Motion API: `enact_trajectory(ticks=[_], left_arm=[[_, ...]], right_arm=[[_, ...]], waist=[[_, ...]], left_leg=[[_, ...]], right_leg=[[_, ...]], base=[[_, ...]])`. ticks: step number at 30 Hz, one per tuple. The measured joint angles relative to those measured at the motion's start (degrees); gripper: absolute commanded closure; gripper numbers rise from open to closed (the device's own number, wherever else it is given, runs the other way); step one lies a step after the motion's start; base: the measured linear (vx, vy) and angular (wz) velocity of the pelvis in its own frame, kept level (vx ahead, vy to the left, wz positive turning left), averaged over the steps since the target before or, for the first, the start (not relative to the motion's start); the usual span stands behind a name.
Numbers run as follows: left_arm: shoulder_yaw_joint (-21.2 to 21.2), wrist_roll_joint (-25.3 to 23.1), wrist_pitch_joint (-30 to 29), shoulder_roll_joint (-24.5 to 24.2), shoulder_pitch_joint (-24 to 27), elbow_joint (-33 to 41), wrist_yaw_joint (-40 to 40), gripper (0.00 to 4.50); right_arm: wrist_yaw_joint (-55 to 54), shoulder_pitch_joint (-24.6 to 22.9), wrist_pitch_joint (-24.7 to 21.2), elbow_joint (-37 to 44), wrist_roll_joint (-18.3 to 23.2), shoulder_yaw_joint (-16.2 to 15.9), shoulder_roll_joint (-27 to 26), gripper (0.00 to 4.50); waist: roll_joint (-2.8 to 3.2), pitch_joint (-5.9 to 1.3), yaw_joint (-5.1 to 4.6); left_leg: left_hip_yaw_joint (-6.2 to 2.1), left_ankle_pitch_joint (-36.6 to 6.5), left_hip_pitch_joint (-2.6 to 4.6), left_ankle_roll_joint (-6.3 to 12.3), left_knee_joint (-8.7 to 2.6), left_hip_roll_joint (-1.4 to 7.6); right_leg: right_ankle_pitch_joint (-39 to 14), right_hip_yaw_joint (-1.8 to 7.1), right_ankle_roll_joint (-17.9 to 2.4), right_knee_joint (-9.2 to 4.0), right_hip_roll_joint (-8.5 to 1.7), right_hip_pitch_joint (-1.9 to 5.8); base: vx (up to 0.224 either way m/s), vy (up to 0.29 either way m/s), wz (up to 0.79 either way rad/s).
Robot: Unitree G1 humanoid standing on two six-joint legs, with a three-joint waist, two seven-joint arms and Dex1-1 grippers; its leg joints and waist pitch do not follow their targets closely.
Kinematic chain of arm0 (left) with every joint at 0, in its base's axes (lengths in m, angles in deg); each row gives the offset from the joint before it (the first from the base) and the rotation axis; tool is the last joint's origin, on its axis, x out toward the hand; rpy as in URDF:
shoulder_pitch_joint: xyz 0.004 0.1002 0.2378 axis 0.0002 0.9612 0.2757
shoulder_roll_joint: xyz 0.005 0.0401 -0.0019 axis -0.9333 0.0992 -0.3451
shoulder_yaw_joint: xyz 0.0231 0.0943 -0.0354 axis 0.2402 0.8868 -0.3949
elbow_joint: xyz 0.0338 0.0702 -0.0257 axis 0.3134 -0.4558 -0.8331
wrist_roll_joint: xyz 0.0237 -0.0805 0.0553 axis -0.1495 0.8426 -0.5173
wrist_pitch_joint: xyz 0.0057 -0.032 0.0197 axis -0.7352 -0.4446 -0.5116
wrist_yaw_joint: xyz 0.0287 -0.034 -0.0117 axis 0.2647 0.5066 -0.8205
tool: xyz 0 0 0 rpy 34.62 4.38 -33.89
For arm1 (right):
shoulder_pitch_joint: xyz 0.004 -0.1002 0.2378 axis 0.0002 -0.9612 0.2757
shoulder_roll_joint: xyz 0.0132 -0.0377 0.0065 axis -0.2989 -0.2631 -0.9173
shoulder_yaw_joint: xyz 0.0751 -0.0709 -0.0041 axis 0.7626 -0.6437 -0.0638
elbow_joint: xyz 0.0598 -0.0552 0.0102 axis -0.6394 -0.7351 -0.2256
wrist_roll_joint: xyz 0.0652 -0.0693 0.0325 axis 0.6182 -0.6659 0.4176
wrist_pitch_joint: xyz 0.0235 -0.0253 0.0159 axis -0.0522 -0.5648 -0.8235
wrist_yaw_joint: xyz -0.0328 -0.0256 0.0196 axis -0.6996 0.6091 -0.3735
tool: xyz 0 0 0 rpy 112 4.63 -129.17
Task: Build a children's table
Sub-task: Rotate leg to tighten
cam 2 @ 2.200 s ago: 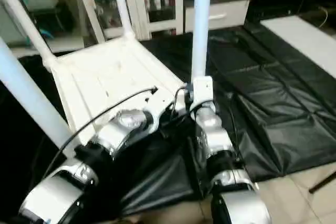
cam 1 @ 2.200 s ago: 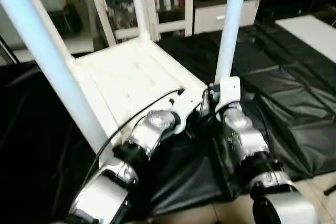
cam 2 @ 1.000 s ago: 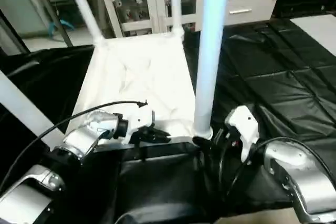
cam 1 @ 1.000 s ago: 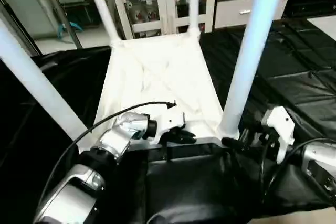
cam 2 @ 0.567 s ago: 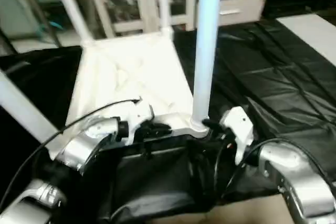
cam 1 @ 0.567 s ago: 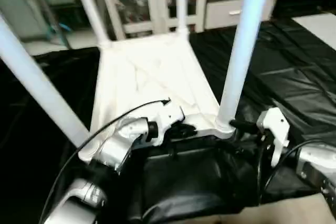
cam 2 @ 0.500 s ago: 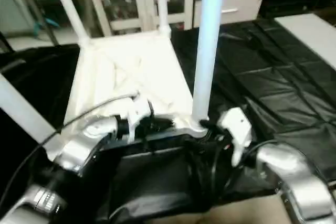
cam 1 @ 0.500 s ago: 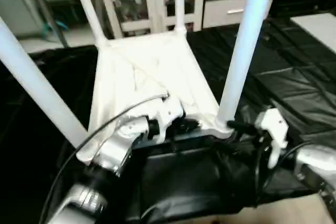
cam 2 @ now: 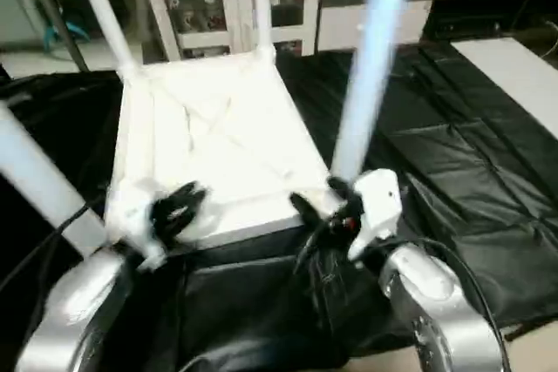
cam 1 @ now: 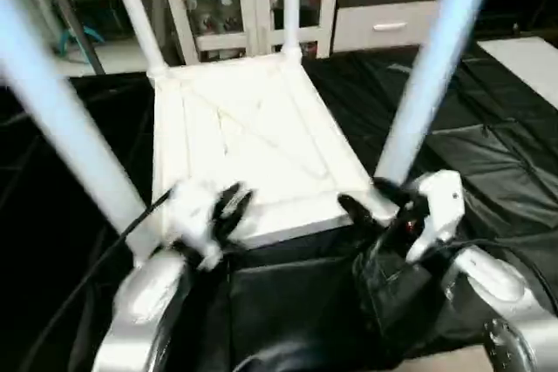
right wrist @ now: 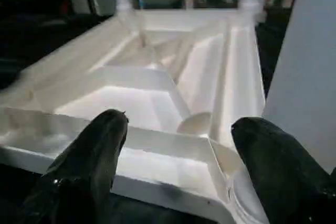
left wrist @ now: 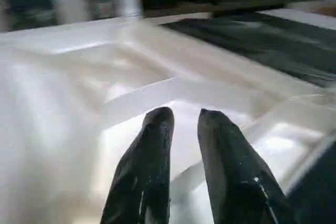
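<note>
Nearest, the left gripper (cam 1: 228, 204) hovers at the near edge of the upside-down children's table (cam 1: 248, 141), fingers a slit apart on nothing. The right gripper (cam 1: 370, 202), jaws wide, straddles the near right corner socket. The white top (X-ribs up) sits on black sheeting (cam 1: 488, 154), four legs (cam 1: 432, 71) standing. A second ago the left was pinched shut.
</note>
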Motion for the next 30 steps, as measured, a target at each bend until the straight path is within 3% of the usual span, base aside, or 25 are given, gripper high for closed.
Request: enact_trajectory(ticks=[7, 9, 16, 27, 29, 30], left_arm=[[-0.4, -1.89, -0.76, 1.34, -1.89, 0.67, -6.16, 3.43], [-0.33, -2.22, -0.83, 1.34, -2.27, 0.67, -6.66, 3.43], [-0.32, -2.21, -2.15, 1.14, -3.57, 0.67, -8.48, 3.43], [-0.12, -2.23, -2.1, -0.16, -3.6, -0.17, -8.68, 3.43], [-0.05, -2.23, -2.0, -0.25, -3.48, -0.15, -8.84, 3.43], [0.02, -2.23, -1.92, -0.32, -3.44, -0.13, -8.89, 3.43]], right_arm=[[-2.06, 1.31, 0.21, -1.9, -3.02, -1.62, -2.21, 0.77], [-2.49, 1.85, 0.64, -2.85, -3.39, -1.91, -2.4, 0.77], [-4.24, 1.83, 1.8, -3.2, -4.92, -2.24, -3.3, 0.77], [-5.68, 1.8, 4.28, -3.59, -6.25, -2.39, -4.85, 0.77], [-5.66, 1.81, 4.56, -3.83, -6.9, -2.41, -5.11, 0.77], [-5.66, 1.86, 4.76, -3.86, -6.96, -2.41, -5.1, 0.77]], waist=[[-2.33, 0.21, -0.54], [-2.59, 0.32, -0.65], [-2.55, 0.39, -1.48], [-2.41, 0.45, -1.77], [-2.44, 0.17, -1.77], [-2.49, -0.16, -1.74]], left_leg=[[-0.21, 0.03, 0.05, -0.05, -0.01, -0.03], [-0.21, 0.03, 0.05, -0.05, -0.01, -0.05], [-0.37, 0.03, 0.06, -0.04, 0.03, -0.21], [-0.83, 0.03, 0.03, -0.04, 0.03, -0.27], [-0.77, 0.33, -0.93, 0.01, 0.21, -0.27], [-0.74, 1.61, -1.88, 0.31, 0.33, -0.25]], right_leg=[[-0.04, 1.06, 0.08, -0.07, 0.71, -0.09], [-0.04, 1.1, 0.08, -0.16, 0.71, -0.11], [-0.04, 1.17, 0.08, -0.36, 0.71, -0.13], [-0.04, 0.92, 0.07, -0.57, 0.82, -0.19], [0.84, 1.03, -0.53, -0.62, 0.93, -0.86], [2.58, 1.11, -0.85, -0.68, 0.98, -1.63]], base=[[0.0, 0.0, 0.0], [0.0, 0.0, 0.0], [0.0, 0.0, 0.0], [0.0, 0.0, 0.0], [0.0, 0.0, 0.0], [-0.072, -0.016, 0.06]])
